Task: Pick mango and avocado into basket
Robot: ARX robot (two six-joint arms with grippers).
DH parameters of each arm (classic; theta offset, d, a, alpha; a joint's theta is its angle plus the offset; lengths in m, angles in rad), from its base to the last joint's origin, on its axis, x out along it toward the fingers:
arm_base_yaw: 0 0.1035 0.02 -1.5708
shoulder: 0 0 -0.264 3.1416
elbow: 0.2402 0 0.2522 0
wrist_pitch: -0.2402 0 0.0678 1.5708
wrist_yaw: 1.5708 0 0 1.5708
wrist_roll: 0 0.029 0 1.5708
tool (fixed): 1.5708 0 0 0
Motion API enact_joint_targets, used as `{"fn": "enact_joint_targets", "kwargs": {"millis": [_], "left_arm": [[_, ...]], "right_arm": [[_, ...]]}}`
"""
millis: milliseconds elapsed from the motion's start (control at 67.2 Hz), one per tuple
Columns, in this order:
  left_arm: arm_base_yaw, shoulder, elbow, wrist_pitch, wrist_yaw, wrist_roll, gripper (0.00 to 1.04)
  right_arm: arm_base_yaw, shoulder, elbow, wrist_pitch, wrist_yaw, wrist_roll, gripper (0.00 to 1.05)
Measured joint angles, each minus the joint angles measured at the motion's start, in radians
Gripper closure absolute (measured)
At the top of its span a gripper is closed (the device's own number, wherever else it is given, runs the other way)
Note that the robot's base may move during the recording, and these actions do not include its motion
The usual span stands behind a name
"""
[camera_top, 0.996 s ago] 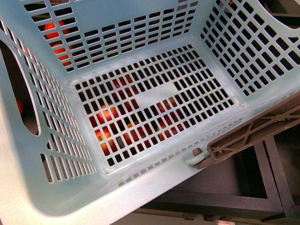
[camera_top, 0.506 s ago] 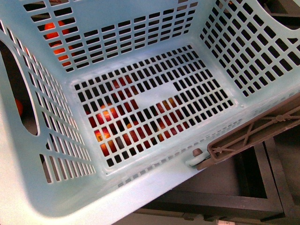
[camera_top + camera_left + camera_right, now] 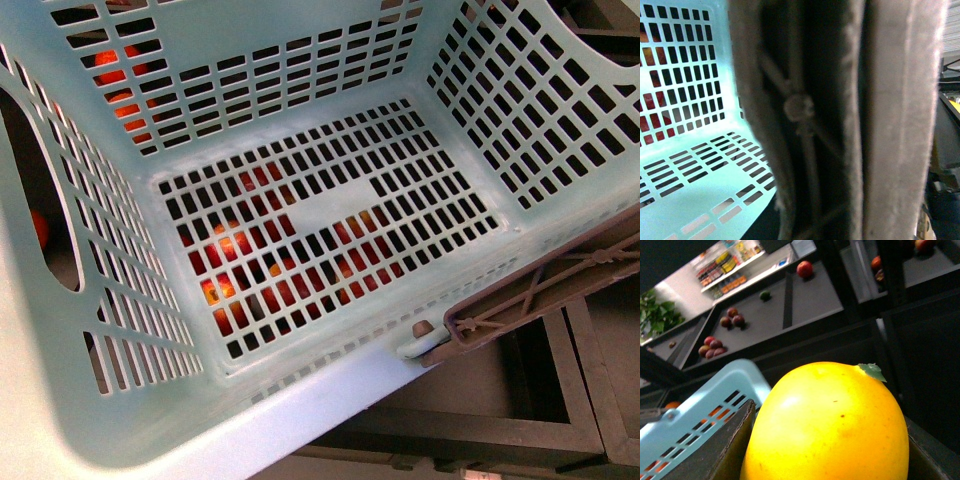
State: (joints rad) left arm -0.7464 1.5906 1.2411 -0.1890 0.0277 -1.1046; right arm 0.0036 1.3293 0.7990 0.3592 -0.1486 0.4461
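The pale aqua basket (image 3: pixel 330 205) fills the front view, tilted, with nothing inside it; red and orange fruit shows through its floor slots. Its brown handle (image 3: pixel 540 290) lies along the near right rim. In the left wrist view that handle (image 3: pixel 840 120) runs close across the picture, and my left gripper is shut on it; its fingers are hidden. My right gripper (image 3: pixel 825 460) is shut on the glossy yellow-orange mango (image 3: pixel 827 422), just outside the basket's corner (image 3: pixel 705 405). No avocado is in view.
Dark grey display shelves (image 3: pixel 805 300) stand behind, holding red mangoes (image 3: pixel 712 346), a red fruit (image 3: pixel 805 269) and a small green fruit (image 3: pixel 765 295). A black frame (image 3: pixel 520 400) sits below the basket's near rim.
The basket has shifted very slightly; its brown handle sits a little lower in the front view. Nothing else differs.
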Motion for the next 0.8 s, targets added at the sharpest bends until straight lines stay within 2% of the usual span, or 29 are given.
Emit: {"fn": "enact_joint_targets", "kwargs": {"millis": [193,431,506,521,625,803], "left_arm": [[0.0,0.0,0.0,0.0,-0.002,0.0,0.9],[0.0,0.0,0.0,0.0,-0.001,0.0,0.9],[0.0,0.0,0.0,0.0,-0.001,0.0,0.9],[0.0,0.0,0.0,0.0,-0.002,0.001,0.9],[0.0,0.0,0.0,0.0,-0.002,0.0,0.9],[0.0,0.002,0.0,0.0,-0.002,-0.004,0.91]], "right_arm": [[0.154,0.038,0.02,0.01,0.049,-0.032,0.41],[0.233,0.066,0.016,0.018,0.074,-0.078,0.41],[0.242,0.066,0.005,0.019,0.065,-0.09,0.31],[0.246,0.066,-0.003,0.019,0.062,-0.097,0.24],[0.251,0.061,-0.018,0.018,0.06,-0.107,0.08],[0.216,0.016,-0.036,-0.016,0.074,-0.11,0.09]]}}
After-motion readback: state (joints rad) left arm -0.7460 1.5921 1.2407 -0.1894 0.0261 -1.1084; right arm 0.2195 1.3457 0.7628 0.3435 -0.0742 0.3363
